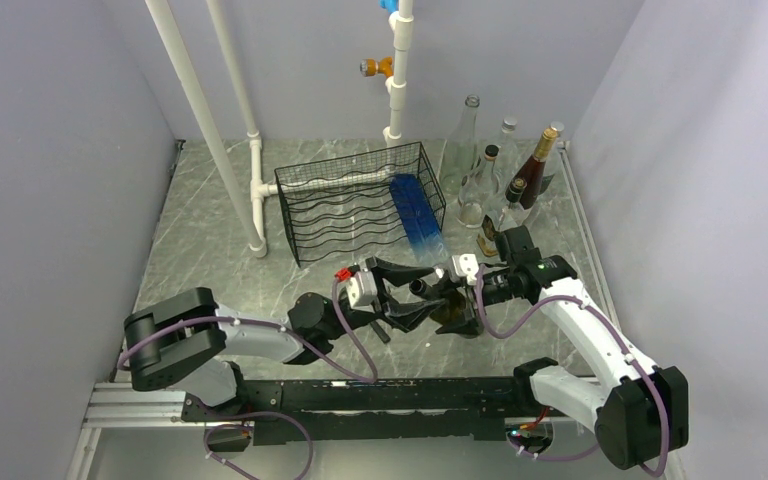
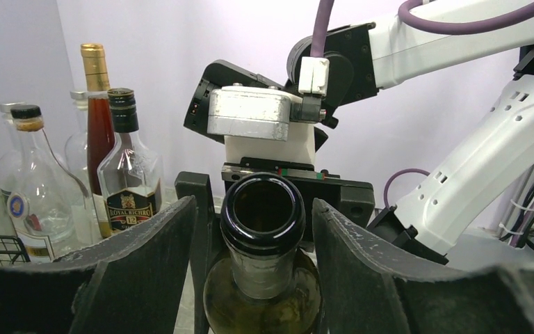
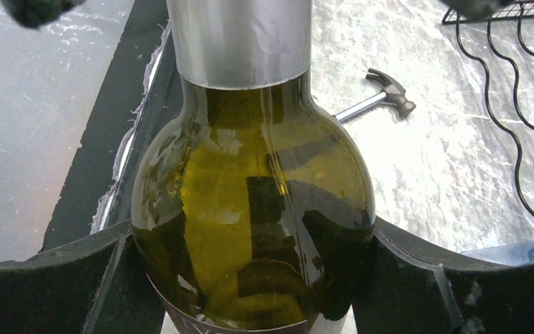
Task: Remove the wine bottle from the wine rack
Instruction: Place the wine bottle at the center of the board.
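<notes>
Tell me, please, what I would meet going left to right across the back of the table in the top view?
White pipe stand → wine rack → tall clear bottle → dark bottle with gold cap.

Left wrist view: squat dark-capped bottle (image 2: 131,174), black label reads "ROYAL RICHRO" over "12". Beside it, clear bottle (image 2: 31,188): round blue-gold emblem, lettering too small to read. Label edge of wine bottle (image 3: 254,209): letters cut off, unreadable

Left jaws apart, right jaws tight.
</notes>
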